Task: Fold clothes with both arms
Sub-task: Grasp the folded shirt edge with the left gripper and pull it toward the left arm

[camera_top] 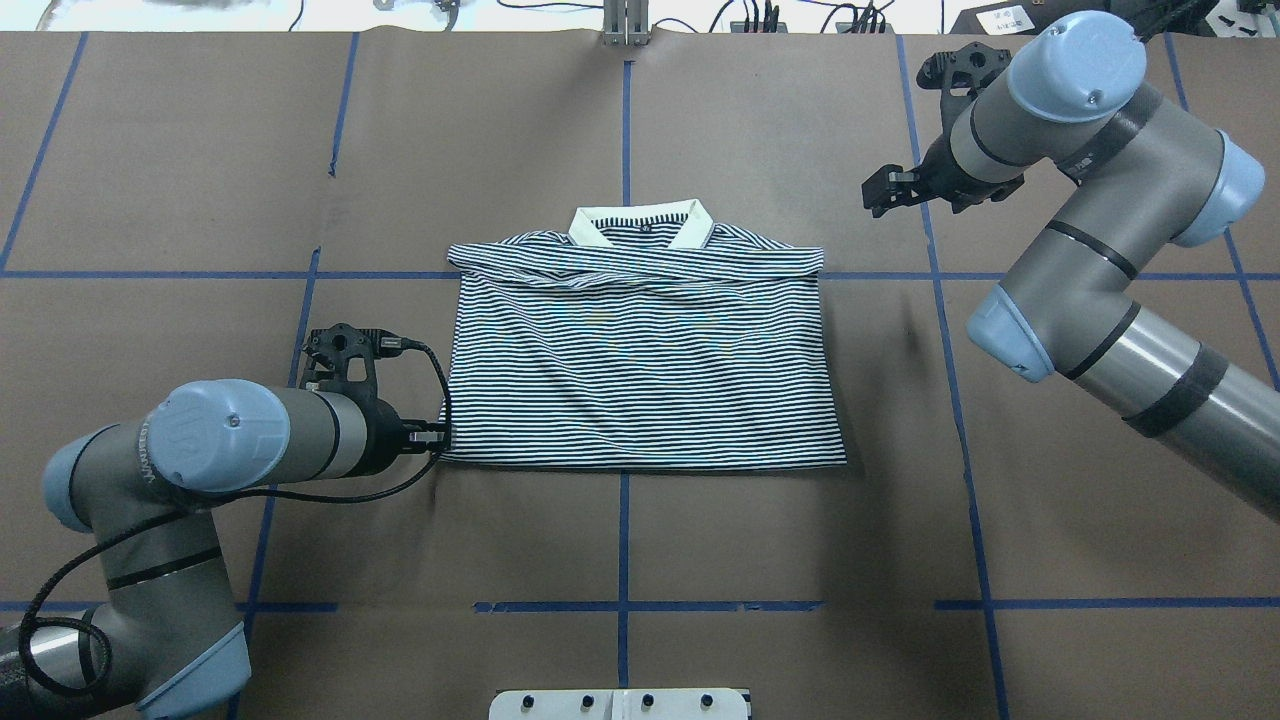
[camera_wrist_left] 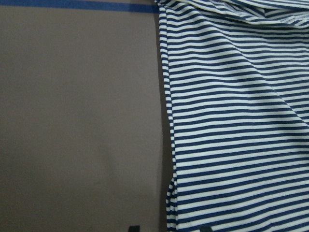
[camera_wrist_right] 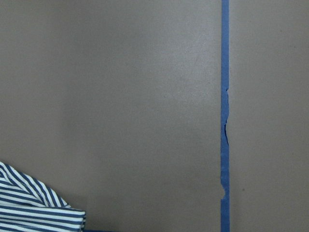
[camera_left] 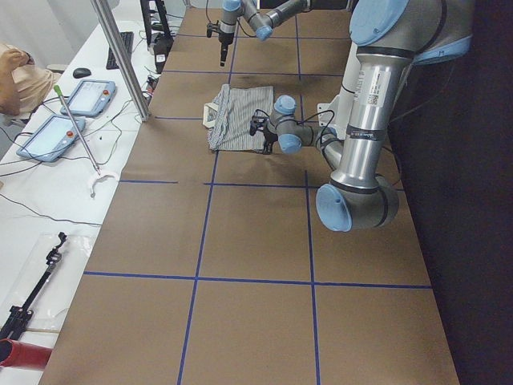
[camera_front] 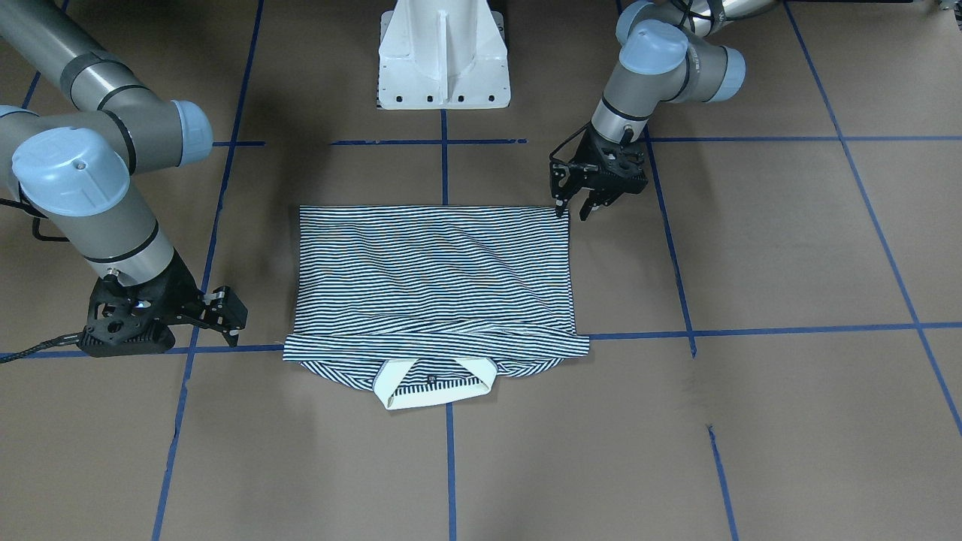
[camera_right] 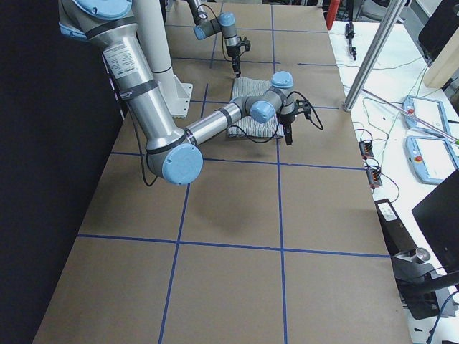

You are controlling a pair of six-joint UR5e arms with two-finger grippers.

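The navy-and-white striped polo shirt [camera_front: 436, 278] lies flat on the brown table as a neat rectangle. Its sleeves are tucked in and its cream collar [camera_top: 640, 225] is on the side far from the robot. My left gripper [camera_front: 573, 210] is low at the shirt's near left corner [camera_top: 450, 455]. It is open, and in the left wrist view the shirt's edge [camera_wrist_left: 169, 145] runs between the two fingertips. My right gripper [camera_top: 885, 190] hovers open and empty beyond the shirt's far right shoulder; the right wrist view catches only a sleeve corner [camera_wrist_right: 34, 210].
Blue tape lines [camera_top: 625, 540] grid the table. The white pedestal base [camera_front: 443, 60] stands at the robot's edge. A white side bench holds tablets [camera_left: 68, 112], cables and a metal post [camera_left: 120, 56], with part of a person [camera_left: 16, 80] beside it.
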